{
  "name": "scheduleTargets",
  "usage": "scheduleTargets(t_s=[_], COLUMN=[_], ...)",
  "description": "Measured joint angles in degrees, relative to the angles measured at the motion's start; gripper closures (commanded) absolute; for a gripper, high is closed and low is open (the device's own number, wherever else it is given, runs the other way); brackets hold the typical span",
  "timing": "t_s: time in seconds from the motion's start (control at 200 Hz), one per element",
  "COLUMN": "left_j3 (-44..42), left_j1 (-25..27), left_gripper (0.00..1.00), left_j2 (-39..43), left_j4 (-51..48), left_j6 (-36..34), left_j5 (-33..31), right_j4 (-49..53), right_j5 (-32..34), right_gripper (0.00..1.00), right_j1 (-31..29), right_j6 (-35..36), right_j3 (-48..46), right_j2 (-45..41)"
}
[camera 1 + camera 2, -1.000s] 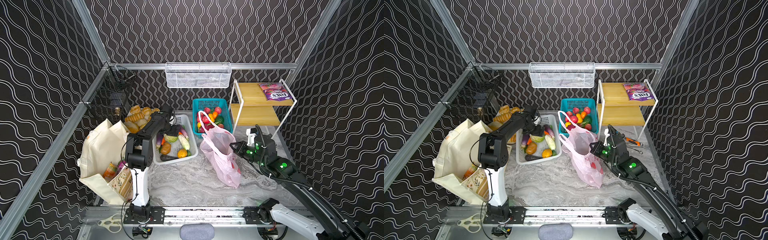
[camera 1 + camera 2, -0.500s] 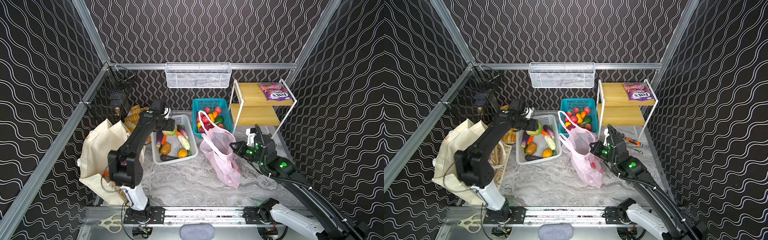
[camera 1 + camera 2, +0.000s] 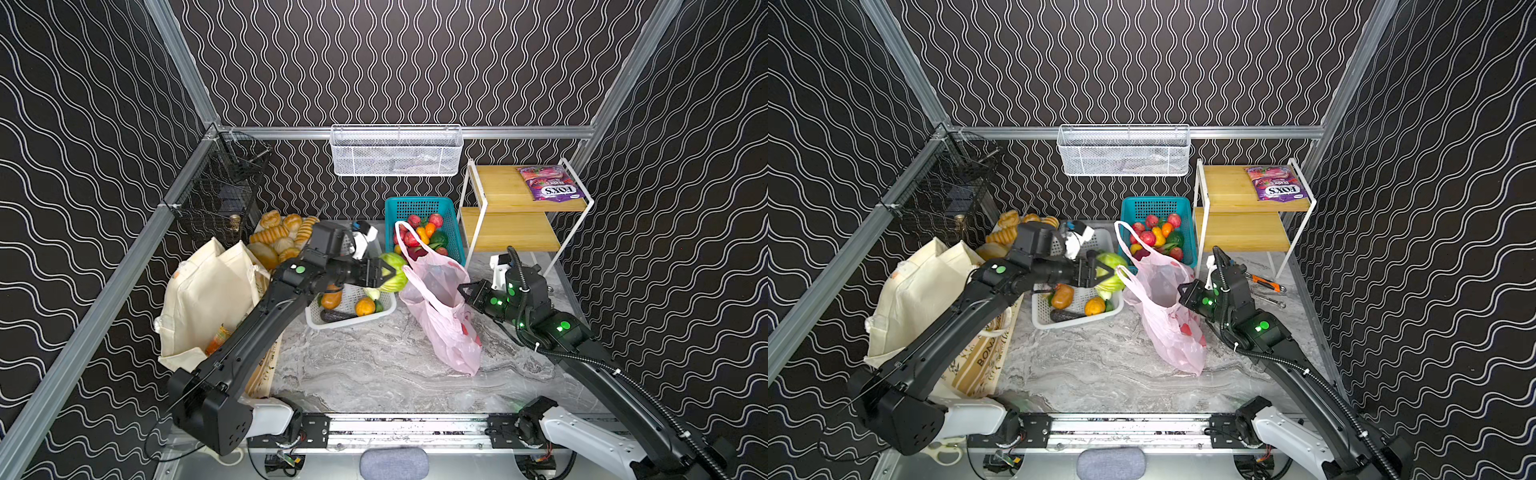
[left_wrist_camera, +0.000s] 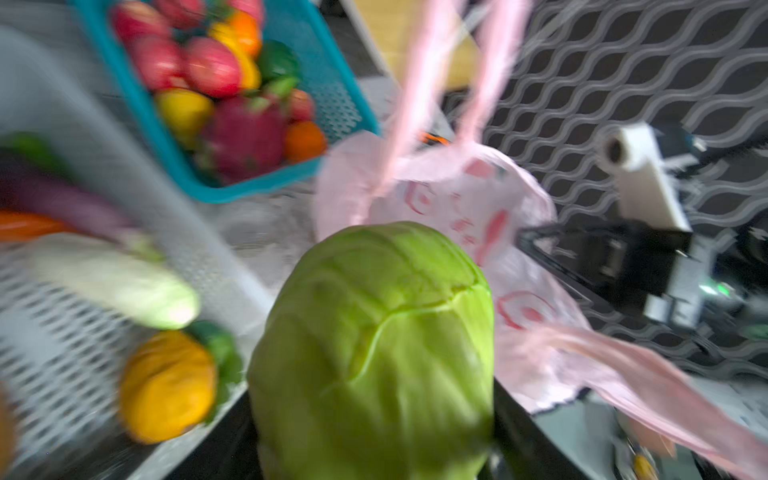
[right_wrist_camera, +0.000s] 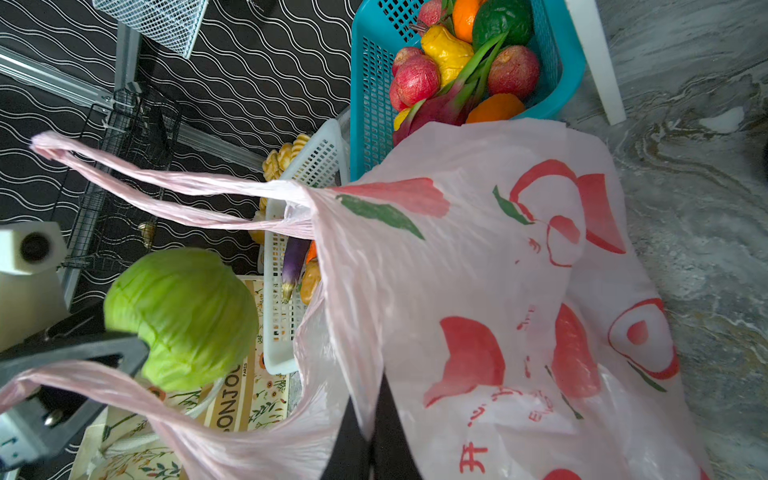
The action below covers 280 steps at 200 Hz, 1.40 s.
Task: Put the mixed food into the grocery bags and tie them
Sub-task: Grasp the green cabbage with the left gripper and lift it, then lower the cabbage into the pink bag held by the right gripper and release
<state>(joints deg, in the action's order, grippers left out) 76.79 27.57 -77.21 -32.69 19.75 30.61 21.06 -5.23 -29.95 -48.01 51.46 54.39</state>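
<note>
Left wrist view is filled by a green cabbage (image 4: 374, 353), gripped between the left fingers (image 3: 377, 274), which are closed around its sides at a middling spread. Both top views show it lifted clear of the white basket (image 3: 353, 323) of vegetables and hanging just beside the open mouth of the pink plastic bag (image 3: 440, 316). A second ago we saw these fingers down in that basket, and half a second ago the cabbage was coming up. So the pick is done and the carry is under way. The right fingers (image 5: 351, 440) are pinched flat on the bag's near rim, holding the mouth up, and have not moved. In the right wrist view a loop handle crosses in front of the left fingers. We judge the next step to be easing the cabbage over the rim and letting go, though that handle could snag. The cream canvas tote (image 3: 203, 299) stands at the left edge of the counter (image 3: 374, 374), and a purple FOX'S pouch (image 3: 550, 187) lies on the wooden shelf (image 3: 498, 195).
</note>
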Motion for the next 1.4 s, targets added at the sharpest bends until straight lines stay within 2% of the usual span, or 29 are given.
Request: scheduleTargets(t_s=[0.145,0.28,0.481,0.611,0.776,1.096,1.331,1.401], left_j3=[0.0,-1.4,-0.5,-1.9,1.9,3.9,4.2,4.2], left_j1=[5.4,6.4,7.3,7.5,10.3,11.1,11.1,11.1], left_gripper=[0.36,0.33,0.31,0.30,0.22,0.04,0.03,0.06], left_j2=[-1.6,-3.4,-4.7,-6.1,-10.4,-12.1,-13.4,-13.4], left_j4=[2.2,7.4,11.3,14.1,11.5,9.0,10.4,10.9], left_j6=[0.7,4.3,5.6,6.0,3.6,1.1,1.6,2.6], left_j5=[1.8,-0.3,-6.2,-4.2,0.0,-3.2,-2.1,-1.8], right_j4=[-0.2,-1.7,-3.8,-4.9,-5.3,-5.6,-5.6,-5.6], right_j5=[-0.5,-2.2,-5.8,-7.3,-7.5,-4.4,-4.3,-4.0], right_gripper=[1.00,1.00,1.00,1.00,1.00,1.00,1.00,1.00], right_j1=[0.0,0.0,0.0,0.0,0.0,0.0,0.0,0.1], right_j6=[0.0,0.8,3.7,5.1,5.2,3.8,2.5,1.8], right_j3=[0.0,-0.7,-1.6,-1.6,-1.6,-1.8,-2.2,-3.0], right_j2=[0.0,-0.7,-1.7,-1.6,-1.8,-5.4,-5.6,-6.0])
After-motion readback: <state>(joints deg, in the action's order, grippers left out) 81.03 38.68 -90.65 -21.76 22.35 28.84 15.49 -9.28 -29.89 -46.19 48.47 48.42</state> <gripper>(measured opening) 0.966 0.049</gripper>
